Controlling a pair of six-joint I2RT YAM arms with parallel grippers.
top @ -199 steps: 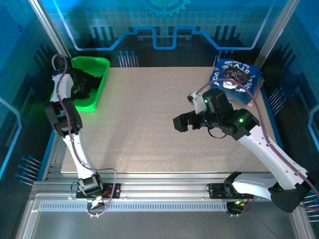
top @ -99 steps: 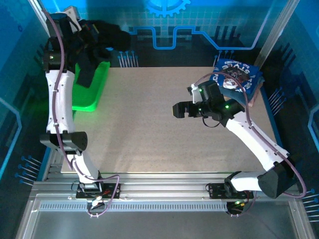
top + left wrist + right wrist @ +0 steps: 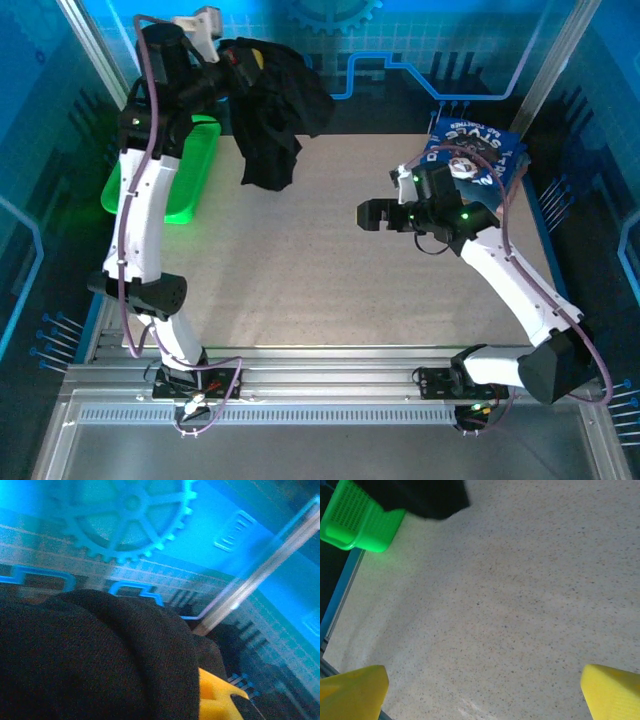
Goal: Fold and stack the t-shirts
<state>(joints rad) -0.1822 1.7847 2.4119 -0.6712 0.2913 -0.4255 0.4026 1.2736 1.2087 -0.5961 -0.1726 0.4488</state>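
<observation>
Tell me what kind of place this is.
Probably a purpose-built robot cell for lab or demo work, not a home: blue glowing wall panels with a gear graphic, a silver aluminium rail frame and a speckled beige tabletop.

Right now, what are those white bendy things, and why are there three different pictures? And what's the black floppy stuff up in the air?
Those are two robot arms, bolted at the near edge of a table. One picture looks down from above. The other two come from a small camera on each wrist, so you see yellow fingers up close. The left gripper is shut on a black t-shirt, which hangs in the air beside the green basket. In the left wrist picture, that shirt is the big dark shape. The right gripper is open and holds nothing; it hovers over bare table. Folded blue t-shirts lie at the far right corner.
</observation>
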